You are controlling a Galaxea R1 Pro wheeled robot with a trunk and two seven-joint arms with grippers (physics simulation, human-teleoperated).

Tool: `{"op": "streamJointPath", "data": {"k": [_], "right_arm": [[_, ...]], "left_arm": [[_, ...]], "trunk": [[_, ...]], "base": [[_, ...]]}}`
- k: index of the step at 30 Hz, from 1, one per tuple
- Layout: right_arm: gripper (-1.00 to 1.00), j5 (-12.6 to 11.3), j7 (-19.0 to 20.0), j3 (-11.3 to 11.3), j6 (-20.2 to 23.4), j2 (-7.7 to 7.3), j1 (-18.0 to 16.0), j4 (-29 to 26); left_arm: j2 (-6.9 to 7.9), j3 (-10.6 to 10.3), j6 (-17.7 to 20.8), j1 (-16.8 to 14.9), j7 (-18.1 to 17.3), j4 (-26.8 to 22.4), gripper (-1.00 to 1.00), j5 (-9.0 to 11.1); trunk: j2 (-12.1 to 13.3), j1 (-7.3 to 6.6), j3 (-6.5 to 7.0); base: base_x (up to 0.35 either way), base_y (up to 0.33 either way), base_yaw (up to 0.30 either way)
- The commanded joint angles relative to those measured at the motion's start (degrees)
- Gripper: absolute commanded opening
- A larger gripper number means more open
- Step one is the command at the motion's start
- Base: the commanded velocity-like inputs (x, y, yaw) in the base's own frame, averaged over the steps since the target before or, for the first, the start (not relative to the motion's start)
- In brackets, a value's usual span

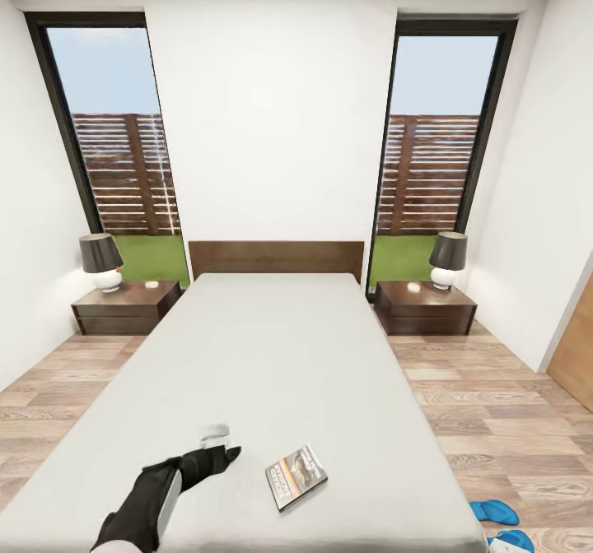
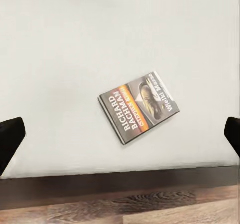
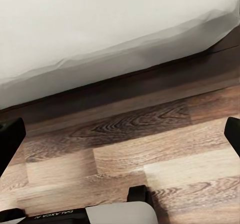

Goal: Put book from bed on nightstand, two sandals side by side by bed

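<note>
Bedroom, bed (image 1: 272,355) ahead | book (image 1: 296,476) lies flat at near mattress edge | my left claw (image 1: 216,457) spread wide beside it, ready to grasp | right claw (image 3: 120,134) released over floor | sandals (image 1: 496,512) near right.

White walls (image 1: 272,125), tall windows (image 1: 111,133), plank floor (image 1: 486,397)

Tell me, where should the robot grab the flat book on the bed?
Probably by its edges, coming straight down from above. The book lies flat on the bed, so only its thin sides offer a pinch. The left gripper is beside it, fingers spread wider than the book.
</note>
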Motion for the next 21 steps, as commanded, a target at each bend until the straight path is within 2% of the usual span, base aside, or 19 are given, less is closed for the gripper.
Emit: {"op": "streamJointPath", "data": {"k": [1, 2, 3, 4, 5, 6, 7, 8, 9, 10, 12, 14, 18, 21], "right_arm": [[1.0, -0.5, 0.4, 0.5, -0.2, 0.02, -0.1, 0.2], [1.0, -0.5, 0.4, 0.5, -0.2, 0.02, -0.1, 0.2], [1.0, -0.5, 0.4, 0.5, -0.2, 0.02, -0.1, 0.2], [1.0, -0.5, 0.4, 0.5, -0.2, 0.02, -0.1, 0.2], [1.0, -0.5, 0.4, 0.5, -0.2, 0.02, -0.1, 0.2], [1.0, -0.5, 0.4, 0.5, -0.2, 0.02, -0.1, 0.2], [1.0, -0.5, 0.4, 0.5, -0.2, 0.01, -0.1, 0.2], [1.0, -0.5, 0.4, 0.4, -0.2, -0.01, -0.1, 0.2], [1.0, -0.5, 0.4, 0.5, -0.2, -0.05, -0.1, 0.2], [1.0, -0.5, 0.4, 0.5, -0.2, -0.07, -0.1, 0.2], [1.0, -0.5, 0.4, 0.4, -0.2, -0.17, -0.1, 0.2], [1.0, -0.5, 0.5, 0.4, -0.1, -0.29, -0.1, 0.2], [1.0, -0.6, 0.9, 0.4, -0.1, -0.38, -0.1, 0.2], [1.0, -0.6, 2.8, 0.4, -0.1, -0.41, -0.1, 0.2]], "left_arm": [[-1.02, 0.1, 3.4, -0.3, -0.6, -4.5, 1.0, -0.7], [-1.8, -0.4, 6.5, -0.8, -0.6, -8.2, 1.0, -0.6], [-2.11, -0.8, 8.1, -1.2, -0.6, -9.8, 1.0, -0.5], [-2.62, -1.8, 11.4, -2.4, -0.7, -12.5, 1.0, -0.1], [-2.95, -3.0, 14.7, -4.0, -0.8, -14.5, 1.0, 0.8], [-3.07, -3.6, 16.3, -4.9, -0.8, -15.2, 1.0, 1.5], [-3.23, -4.7, 19.0, -6.8, -0.8, -16.1, 1.0, 3.4], [-3.29, -5.1, 20.1, -7.8, -0.8, -16.5, 1.0, 4.7], [-3.36, -5.6, 21.8, -9.6, -0.7, -16.8, 1.0, 7.4], [-3.38, -5.9, 22.3, -10.4, -0.6, -16.9, 1.0, 8.8], [-3.43, -6.4, 23.6, -12.6, 0.3, -17.1, 1.0, 13.2], [-3.34, -6.6, 23.9, -13.7, 2.4, -16.9, 1.0, 15.9], [-3.3, -6.7, 22.5, -14.0, 3.2, -15.3, 1.0, 16.6], [-3.41, -6.7, 21.7, -14.1, 3.5, -14.5, 1.0, 16.9]], "trunk": [[0.0, 0.03, -0.04], [0.0, 0.03, -0.04], [0.0, 0.03, -0.04], [0.0, 0.03, -0.04], [0.0, 0.03, -0.04], [0.0, 0.03, -0.04], [0.0, 0.03, -0.04], [0.0, 0.03, -0.04], [0.0, 0.03, -0.04], [0.0, 0.03, -0.04], [0.0, 0.03, -0.04], [0.0, 0.03, -0.04], [0.0, 0.03, -0.05], [0.0, 0.03, -0.24]], "base": [[0.0, 0.0, 0.0], [0.0, 0.0, 0.0], [0.0, 0.0, 0.0], [0.0, 0.0, 0.0], [0.0, 0.0, 0.0], [0.0, 0.0, 0.0], [0.0, 0.0, 0.0], [0.0, 0.0, 0.0], [0.0, 0.0, 0.0], [0.0, 0.0, 0.0], [0.0, 0.0, 0.0], [0.0, 0.0, 0.0], [0.0, 0.0, 0.0], [0.0, 0.0, 0.0]]}}
